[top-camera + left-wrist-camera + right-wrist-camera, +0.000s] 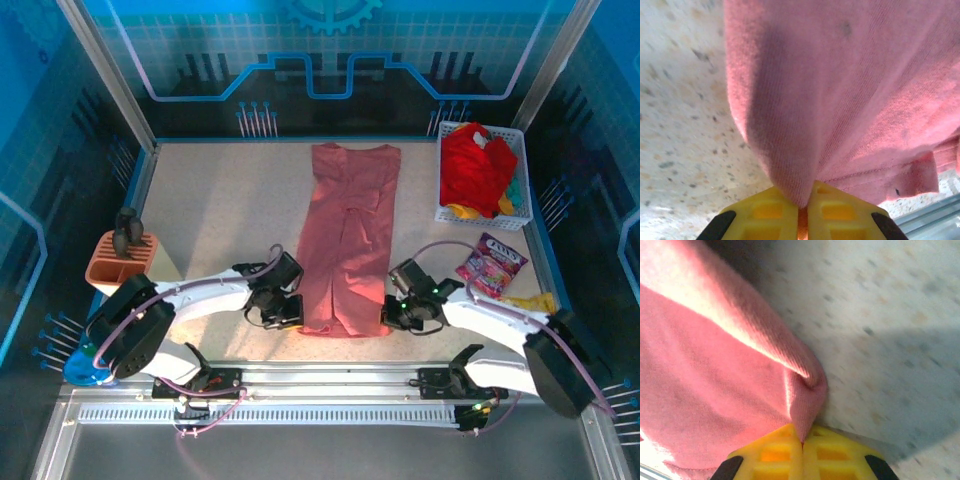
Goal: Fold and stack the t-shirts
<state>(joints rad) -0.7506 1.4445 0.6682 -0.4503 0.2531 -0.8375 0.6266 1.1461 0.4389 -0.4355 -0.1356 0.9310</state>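
Both arms are stretching low over the table (220,220), wrists angling inward. The left gripper (285,312) and right gripper (397,318) are each clamping a near corner of the pink t-shirt (347,240), which is lying lengthwise at mid-table. The red t-shirt (478,165) is sitting in the basket (443,212).

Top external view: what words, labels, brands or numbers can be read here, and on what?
No text here can be quoted.
On the purple snack packet: pale lettering, too small and blurred to read.
On the yellow packet: no legible print.
On the pink t-shirt: plain cloth, no print seen.
On the back wall: a gear emblem, no letters.
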